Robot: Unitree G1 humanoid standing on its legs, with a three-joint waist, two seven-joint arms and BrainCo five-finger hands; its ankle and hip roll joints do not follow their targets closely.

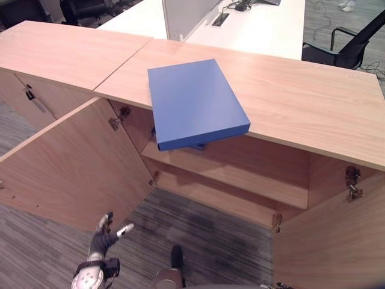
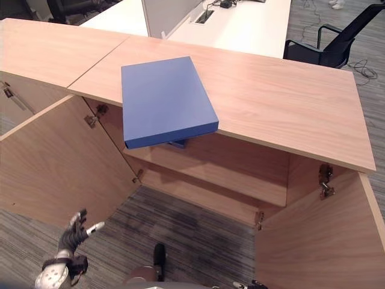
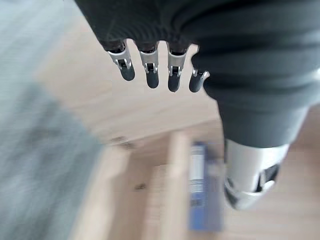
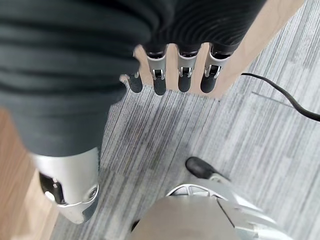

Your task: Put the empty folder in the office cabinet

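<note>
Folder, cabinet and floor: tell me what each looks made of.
Folder: smooth matte blue board or plastic, judging by its even colour and crisp edges; which one is unclear. Cabinet: light wood-grain panels, probably laminate, since the grain is flat and uniform, with metal hinges inside. Floor: grey carpet, shown by its fine ribbed streaks.

Grey striped carpet point(image 1: 216, 241) underfoot, darker in a patch near the middle. Beyond the wooden top, a long white desk point(image 1: 264, 27) with a pale grey divider screen point(image 1: 183, 15) standing on it and a cable tray recess point(image 1: 219, 19) beside that. Black office chair point(image 1: 352, 45) at far right on more grey carpet; another dark chair point(image 1: 84, 9) at far left
</note>
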